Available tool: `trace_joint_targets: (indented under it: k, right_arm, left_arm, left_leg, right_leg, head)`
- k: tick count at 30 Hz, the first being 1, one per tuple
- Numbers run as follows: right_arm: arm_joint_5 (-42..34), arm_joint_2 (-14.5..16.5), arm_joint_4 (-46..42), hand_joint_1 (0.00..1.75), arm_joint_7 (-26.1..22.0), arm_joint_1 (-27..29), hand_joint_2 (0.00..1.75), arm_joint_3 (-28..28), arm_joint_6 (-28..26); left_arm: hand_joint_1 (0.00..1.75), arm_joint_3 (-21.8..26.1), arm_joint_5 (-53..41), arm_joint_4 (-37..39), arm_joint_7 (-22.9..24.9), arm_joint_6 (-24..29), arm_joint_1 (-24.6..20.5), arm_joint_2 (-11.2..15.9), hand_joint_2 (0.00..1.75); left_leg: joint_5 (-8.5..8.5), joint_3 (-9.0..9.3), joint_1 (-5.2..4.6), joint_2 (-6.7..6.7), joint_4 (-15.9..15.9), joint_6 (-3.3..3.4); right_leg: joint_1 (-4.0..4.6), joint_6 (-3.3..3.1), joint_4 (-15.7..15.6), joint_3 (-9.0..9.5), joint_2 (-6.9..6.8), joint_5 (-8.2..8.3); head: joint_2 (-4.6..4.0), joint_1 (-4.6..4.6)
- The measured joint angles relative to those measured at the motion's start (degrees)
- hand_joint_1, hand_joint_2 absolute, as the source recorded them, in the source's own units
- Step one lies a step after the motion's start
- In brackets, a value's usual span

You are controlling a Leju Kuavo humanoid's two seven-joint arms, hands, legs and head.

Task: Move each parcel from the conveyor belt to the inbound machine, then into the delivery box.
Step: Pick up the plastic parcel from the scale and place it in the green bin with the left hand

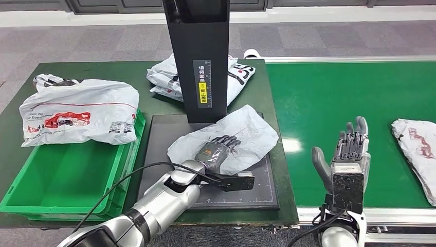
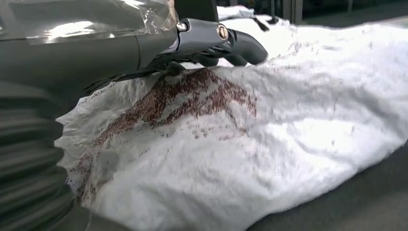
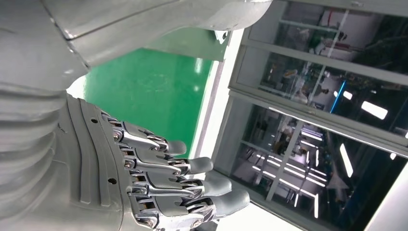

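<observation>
Left robot hand (image 1: 218, 149) grips white parcel (image 1: 231, 136), fingers curled, on the dark inbound machine plate (image 1: 257, 190) near tabletop's front edge; right robot hand (image 1: 347, 152) open, empty, above green conveyor belt (image 1: 329, 98); another parcel (image 1: 416, 149) at belt's right edge

- The conveyor belt (image 1: 334, 103) is plain bright green with a white edge rail.
- Left of the conveyor belt, the inbound machine (image 1: 200, 56) is a black column with a yellow-and-white label, over a dark grey platform marked with ruler scales along its edges.
- The parcel (image 1: 247, 131) on that platform is white, with a faded reddish-brown print in the left wrist view.
- The left hand (image 1: 218, 152) on it is grey with darker fingers.
- Furthest left of the belt, the delivery box (image 1: 67, 180) is bright green; the white parcel on its rim (image 1: 82, 116) carries a red logo.
- Over the belt, the right hand (image 1: 349, 157) is grey and silver.
</observation>
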Motion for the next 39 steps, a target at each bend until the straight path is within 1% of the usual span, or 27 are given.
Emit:
trace_joint_targets:
  k: [5, 12, 18, 22, 27, 29, 30, 32, 34, 35, 37, 39]
  right_arm:
    - [0.0, -0.2, -0.2, 0.0, -0.4, 0.2, 1.75, 0.0, 2.5]
    - [-1.8, -1.2, -0.1, 0.0, -1.7, 0.2, 1.75, 0.0, 4.5]
    - [-2.2, -2.0, 0.0, 0.0, -2.2, 0.9, 1.75, 0.0, 5.7]
    - [-2.3, -2.2, 0.0, 0.0, -2.3, 1.6, 1.75, 0.0, 6.0]
    - [-2.3, -2.4, 0.0, 0.0, -2.4, 1.9, 1.75, 0.0, 6.1]
    - [-2.3, -2.4, 0.0, 0.0, -2.4, 2.0, 1.75, 0.0, 6.2]
    - [-2.3, -2.4, -0.1, 0.0, -2.3, 2.1, 1.75, 0.0, 6.2]
    - [-2.3, -2.4, -0.2, 0.0, -2.0, 2.4, 1.75, -0.1, 6.2]
    - [-1.5, -2.4, -0.4, 0.0, -1.2, 3.0, 1.75, -0.6, 5.6]
    - [-0.7, -2.4, -0.5, 0.0, -0.6, 3.4, 1.75, -1.2, 5.0]
    - [1.6, -2.3, -0.6, 0.0, 0.5, 4.4, 1.75, -3.0, 3.0]
    - [4.3, -2.3, -0.5, 0.0, 1.5, 5.8, 1.75, -5.1, 0.6]
  left_arm:
    - [1.75, -0.1, -0.2, 3.6, 1.5, -1.8, -1.2, 0.0, 1.75]
    - [1.75, -0.1, -1.4, 5.3, 3.0, -1.3, -1.8, 1.2, 1.75]
    - [1.75, -0.1, -2.5, 5.4, 5.1, 4.2, -1.6, 2.8, 1.75]
    - [1.75, 0.0, -2.8, 5.1, 5.3, 5.1, -1.5, 3.6, 1.75]
    - [1.75, 0.0, -3.1, 4.9, 5.6, 5.7, -1.4, 4.0, 1.75]
    - [1.75, 0.3, -3.4, 4.6, 6.4, 8.0, -1.2, 4.3, 1.75]
    - [1.75, 0.6, -3.7, 4.0, 7.1, 10.2, -0.8, 4.6, 1.75]
    - [1.75, 2.1, -4.6, 1.4, 8.7, 15.9, 0.5, 5.8, 1.75]
    - [1.75, 5.1, -6.4, -4.2, 10.4, 21.9, 2.8, 7.7, 1.75]
    - [1.75, 7.2, -7.7, -8.2, 11.1, 24.5, 4.4, 8.6, 1.75]
    - [1.75, 12.4, -10.3, -18.5, 11.5, 29.2, 8.7, 10.0, 1.75]
    - [1.75, 18.3, -11.7, -30.8, 9.4, 33.1, 14.0, 10.6, 1.75]
  left_leg:
    - [-0.04, 0.12, -0.01, 0.04, 0.0, 0.06]
    - [-0.03, 0.25, 0.0, 0.06, 0.0, 0.06]
    - [0.01, 0.46, 0.04, 0.08, 0.0, -0.01]
    - [0.01, 0.45, 0.05, 0.09, 0.0, -0.02]
    - [0.01, 0.44, 0.05, 0.08, 0.0, -0.01]
    - [0.01, 0.44, 0.05, 0.09, 0.0, -0.02]
    - [0.02, 0.43, 0.05, 0.11, 0.0, -0.02]
    - [0.05, 0.39, 0.05, 0.2, 0.0, -0.06]
    - [0.07, 0.35, 0.05, 0.33, 0.0, -0.1]
    - [0.07, 0.33, 0.05, 0.37, 0.0, -0.1]
    - [0.05, 0.3, 0.07, 0.4, 0.0, -0.12]
    - [-0.03, 0.26, 0.08, 0.44, 0.0, -0.16]
  right_leg:
    - [-0.01, 0.01, 0.0, 0.15, 0.0, 0.0]
    - [0.0, 0.0, 0.0, 0.4, 0.01, 0.02]
    - [0.05, -0.02, 0.0, 0.43, 0.03, 0.02]
    - [0.06, -0.03, 0.0, 0.42, 0.04, 0.02]
    - [0.06, -0.02, 0.0, 0.42, 0.04, 0.02]
    - [0.06, -0.03, 0.0, 0.42, 0.05, 0.02]
    - [0.05, -0.04, 0.0, 0.4, 0.07, 0.03]
    - [0.06, -0.09, 0.0, 0.3, 0.16, 0.08]
    - [0.07, -0.14, 0.0, 0.18, 0.28, 0.13]
    - [0.08, -0.16, 0.0, 0.14, 0.31, 0.13]
    - [0.09, -0.18, 0.0, 0.11, 0.37, 0.1]
    - [0.09, -0.2, 0.0, 0.06, 0.45, 0.04]
  head:
    - [0.0, 0.0]
    - [0.0, 0.0]
    - [-0.01, 0.0]
    - [0.01, 0.0]
    - [0.0, 0.0]
    - [0.01, 0.01]
    - [0.01, 0.01]
    - [0.01, 0.02]
    - [0.01, 0.01]
    - [0.0, 0.0]
    - [0.01, 0.01]
    - [0.0, 0.01]
